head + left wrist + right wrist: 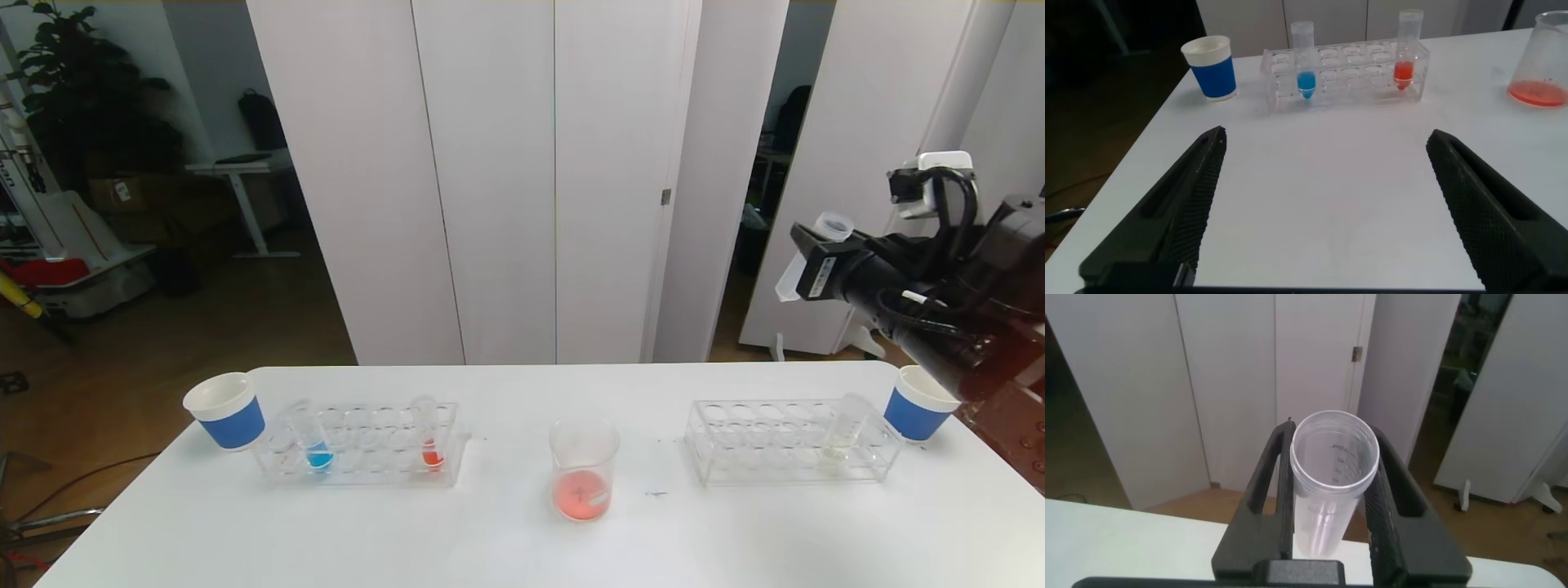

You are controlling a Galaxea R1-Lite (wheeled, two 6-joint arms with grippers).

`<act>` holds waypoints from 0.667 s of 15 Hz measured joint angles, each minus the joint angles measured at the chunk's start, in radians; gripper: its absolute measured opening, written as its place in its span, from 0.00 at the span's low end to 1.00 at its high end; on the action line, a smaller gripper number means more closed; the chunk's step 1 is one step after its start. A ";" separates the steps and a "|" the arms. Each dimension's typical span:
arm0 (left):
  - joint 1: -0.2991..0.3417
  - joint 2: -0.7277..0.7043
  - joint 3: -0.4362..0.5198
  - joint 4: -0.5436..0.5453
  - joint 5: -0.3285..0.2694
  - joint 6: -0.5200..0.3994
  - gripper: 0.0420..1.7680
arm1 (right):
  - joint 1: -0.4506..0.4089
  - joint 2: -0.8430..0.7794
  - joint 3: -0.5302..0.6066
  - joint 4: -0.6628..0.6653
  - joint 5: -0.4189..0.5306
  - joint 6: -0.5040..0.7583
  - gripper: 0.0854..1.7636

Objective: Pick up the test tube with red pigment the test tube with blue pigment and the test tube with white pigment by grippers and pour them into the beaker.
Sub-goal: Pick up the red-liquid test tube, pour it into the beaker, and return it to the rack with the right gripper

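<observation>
White table point(506, 539) fills the lower half of the head view. Right gripper point(804, 261) sits raised at the right edge, above the table, jaws clamped on an empty clear tube point(816, 249) held tilted, mouth up; right wrist view looks straight into the tube's open mouth point(1335, 449). Left gripper point(1327, 212) shows only in the left wrist view, low over the table, jaws wide apart, nothing between them. Left rack point(363, 445) lower left holds blue tube point(314, 445) and a red tube point(429, 441). Right rack point(792, 441) lower right holds white tube point(841, 433). Beaker point(581, 469) stands lower centre between racks, pink-red liquid in the bottom. Blue cup point(227, 410) left of left rack, another cup point(918, 404) right of right rack.
</observation>
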 joint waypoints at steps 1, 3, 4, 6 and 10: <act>0.000 0.000 0.000 0.000 0.000 0.000 0.99 | -0.046 -0.016 0.000 -0.001 0.002 -0.020 0.29; 0.000 0.000 0.000 0.000 0.000 0.000 0.99 | -0.148 -0.047 0.000 -0.006 0.002 -0.063 0.29; 0.000 0.000 0.000 0.000 0.000 0.000 0.99 | -0.202 -0.059 0.001 -0.008 0.001 -0.079 0.29; 0.000 0.000 0.000 0.000 0.000 0.000 0.99 | -0.309 -0.080 0.005 -0.010 0.001 -0.091 0.29; 0.000 0.000 0.000 0.000 0.000 0.000 0.99 | -0.471 -0.090 0.039 -0.009 0.001 -0.041 0.29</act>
